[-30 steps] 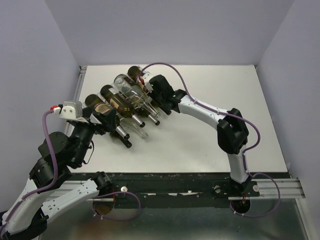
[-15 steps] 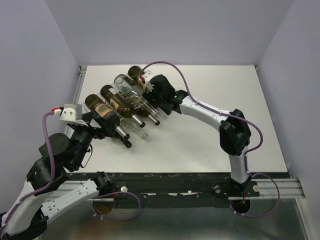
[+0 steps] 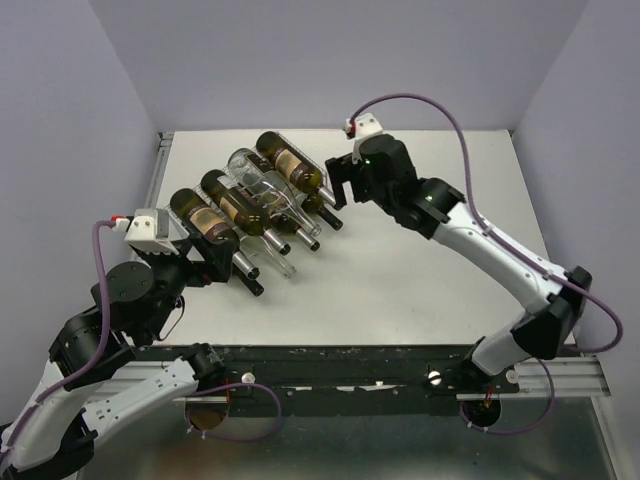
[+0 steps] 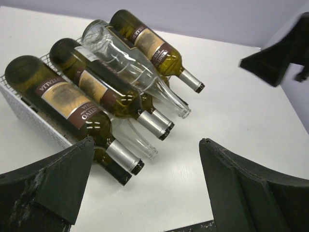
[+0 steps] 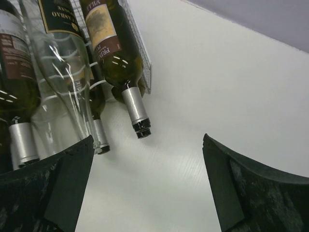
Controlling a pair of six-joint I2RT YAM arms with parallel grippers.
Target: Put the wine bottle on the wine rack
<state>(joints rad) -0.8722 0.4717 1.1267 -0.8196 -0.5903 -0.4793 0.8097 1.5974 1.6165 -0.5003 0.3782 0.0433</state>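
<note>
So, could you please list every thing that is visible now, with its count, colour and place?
white wire-mesh wine rack: one, white, rear left of the table.
dark green glass wine bottles: about five, lower ones partly hidden, lying stacked on the rack.
clear glass bottles: two, colourless, one on top of the stack, one beneath.
table: one, white.
walls: three, lilac, around the table.
purple cables: two, one along each arm.
left hand: one, black, open and empty, near the bottle necks.
right hand: one, black, open and empty, right of the rack.
</note>
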